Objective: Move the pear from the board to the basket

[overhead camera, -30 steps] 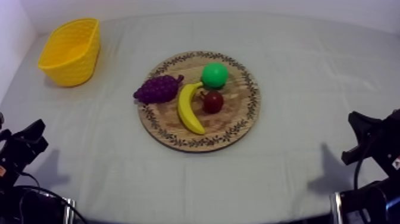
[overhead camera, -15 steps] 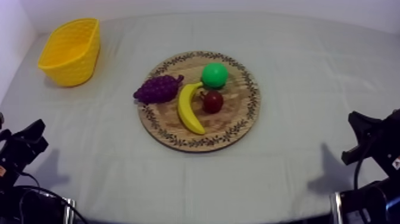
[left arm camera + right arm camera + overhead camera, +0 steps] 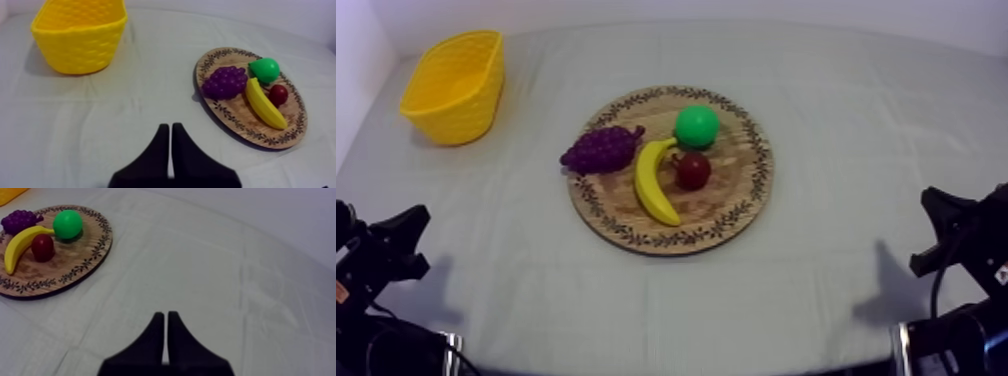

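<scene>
Probably the pear (image 3: 696, 127) on the wooden board (image 3: 738, 172) is light, stiff and slippery; its round middle seems the best hold; the left gripper (image 3: 170, 127) and the right gripper (image 3: 165, 315) are closed, empty.

light: bright, even | shadows: soft, beside yellow basket (image 3: 80, 50), wooden board (image 3: 232, 112)

No text, label, brand or number could be read on anything in view. The rim of the wooden board (image 3: 736, 172) carried only a leafy ornament, with no letters in it. The yellow basket (image 3: 456, 112) showed only its woven texture, with no mark or sign on it.
</scene>
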